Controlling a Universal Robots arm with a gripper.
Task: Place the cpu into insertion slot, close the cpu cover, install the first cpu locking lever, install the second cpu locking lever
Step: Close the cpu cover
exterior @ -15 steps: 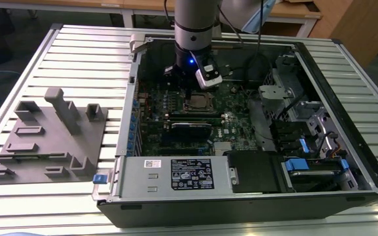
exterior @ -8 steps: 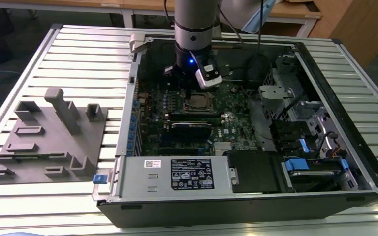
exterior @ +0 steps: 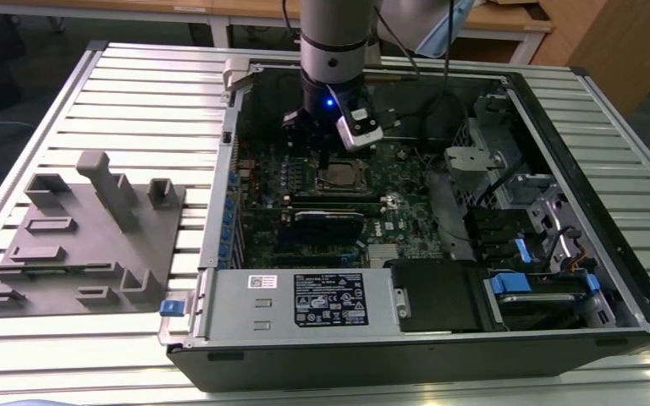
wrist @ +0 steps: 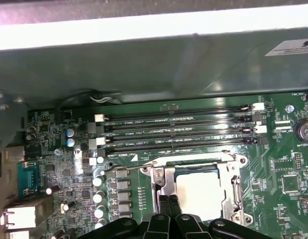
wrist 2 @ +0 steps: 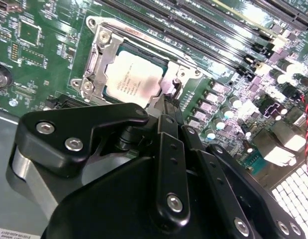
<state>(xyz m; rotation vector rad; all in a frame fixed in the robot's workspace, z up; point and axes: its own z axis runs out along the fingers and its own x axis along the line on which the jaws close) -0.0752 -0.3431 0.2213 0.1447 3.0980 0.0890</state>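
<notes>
Silver cpu cover [wrist 2: 96,56]: lies flat over the socket, its window framing the chip, so the closing step looks done.
Cpu [wrist 2: 133,79]: sits level inside the insertion slot [wrist 2: 150,54], its grey metal top showing through the cover's window; by the look of it, it is already placed.
Gripper [wrist 2: 166,102]: black fingers are drawn together into one narrow tip; whether a thin wire is pinched between them cannot be told.
Gripper to chip: the tip is at the cover's edge, just beside one corner of the cpu and low over the green motherboard [wrist 2: 49,74].
Arm [exterior: 334,51]: stands upright over the socket in the exterior view.
Locking lever [wrist: 183,155]: a thin wire runs along the socket side nearest the memory slots [wrist: 183,130]; whether it is latched cannot be told.
Why there: a closed, narrow tip at the socket's side appears suited to working a lever rather than carrying a chip.
Surroundings: the open computer case [exterior: 596,127] rests on a slatted table [exterior: 133,85], with a grey fixture tray [exterior: 77,245] well apart at the exterior view's left.
</notes>
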